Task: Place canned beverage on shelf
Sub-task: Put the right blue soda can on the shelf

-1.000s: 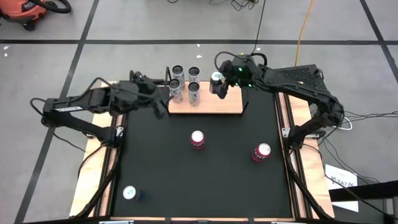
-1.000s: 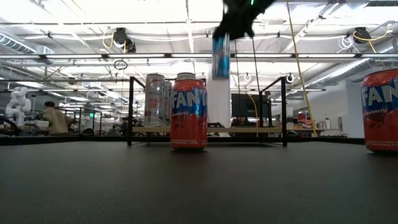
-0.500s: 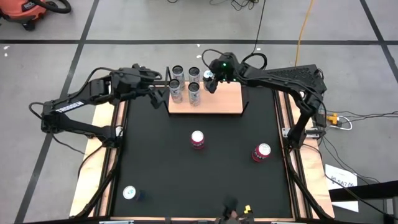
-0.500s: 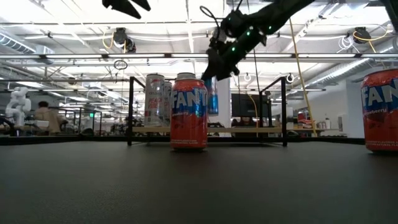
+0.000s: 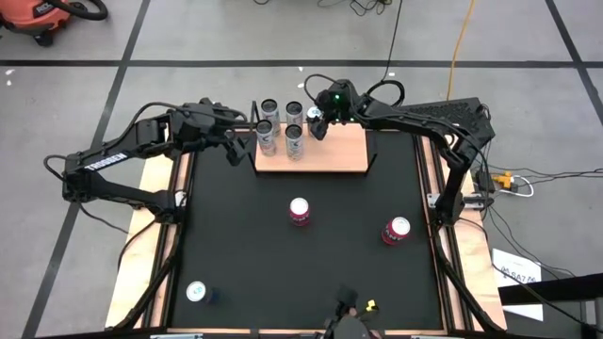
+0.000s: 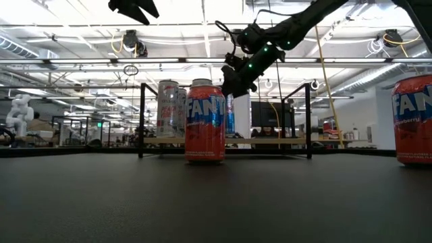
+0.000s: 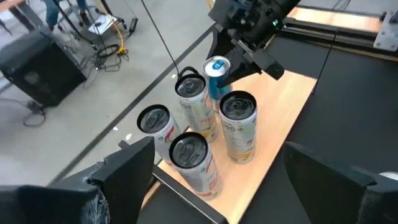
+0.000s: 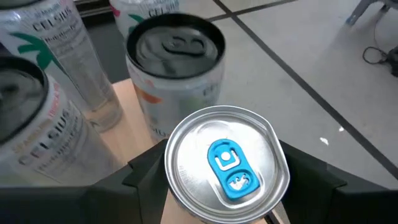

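Your right gripper [image 8: 217, 186] is clamped on the silver blue-tabbed can [image 8: 226, 163], low over the light-wood shelf [image 5: 334, 155], just beside four white cans [image 7: 239, 124]. Risk: drift toward them on release tips one over. Left gripper [image 7: 205, 180] hovers open nearby.

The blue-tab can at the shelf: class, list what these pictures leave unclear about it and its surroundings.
- Blue-tab can: whether its base touches the shelf. In the low view the Fanta can covers part of it; the right wrist view shows only its lid.
- Its label: too small in the high view, mostly hidden behind the silver cans in the left wrist view.
- Right gripper: its fingers flank the can, but contact is not clear.
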Motion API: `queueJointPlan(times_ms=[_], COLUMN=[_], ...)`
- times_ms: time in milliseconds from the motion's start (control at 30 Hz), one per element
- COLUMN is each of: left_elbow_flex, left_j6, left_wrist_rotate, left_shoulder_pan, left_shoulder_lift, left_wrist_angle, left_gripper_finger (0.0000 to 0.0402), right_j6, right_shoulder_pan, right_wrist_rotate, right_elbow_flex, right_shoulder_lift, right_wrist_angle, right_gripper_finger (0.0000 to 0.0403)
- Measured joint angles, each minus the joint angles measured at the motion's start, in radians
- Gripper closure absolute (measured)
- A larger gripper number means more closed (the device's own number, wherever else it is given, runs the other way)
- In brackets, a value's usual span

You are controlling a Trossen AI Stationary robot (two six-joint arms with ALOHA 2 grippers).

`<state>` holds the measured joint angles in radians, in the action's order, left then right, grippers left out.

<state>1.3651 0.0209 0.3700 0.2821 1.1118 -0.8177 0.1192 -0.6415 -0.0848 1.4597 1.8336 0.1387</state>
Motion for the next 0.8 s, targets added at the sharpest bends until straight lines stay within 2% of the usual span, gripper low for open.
queueJointPlan(times_ms=[133, 367, 800], left_elbow_flex=[0.000, 0.000, 0.000], left_j6=[-0.056, -0.061, -0.063], left_wrist_rotate=[0.000, 0.000, 0.000], left_shoulder_pan=[0.004, 0.025, 0.060], left_shoulder_lift=[0.000, 0.000, -0.006], left_wrist_angle=[0.001, 0.000, 0.000], left_gripper_finger=[0.0049, 0.0049, 0.0049], right_j6=[-0.022, -0.040, -0.018], right_shoulder_pan=[-0.025, -0.044, -0.046], right_wrist_rotate=[-0.057, -0.102, -0.102], right_elbow_flex=[0.000, 0.001, 0.001], right_shoulder_lift=[0.003, 0.018, -0.009], right_wrist_angle=[0.007, 0.006, 0.031], right_gripper_finger=[0.0166, 0.0152, 0.0112])
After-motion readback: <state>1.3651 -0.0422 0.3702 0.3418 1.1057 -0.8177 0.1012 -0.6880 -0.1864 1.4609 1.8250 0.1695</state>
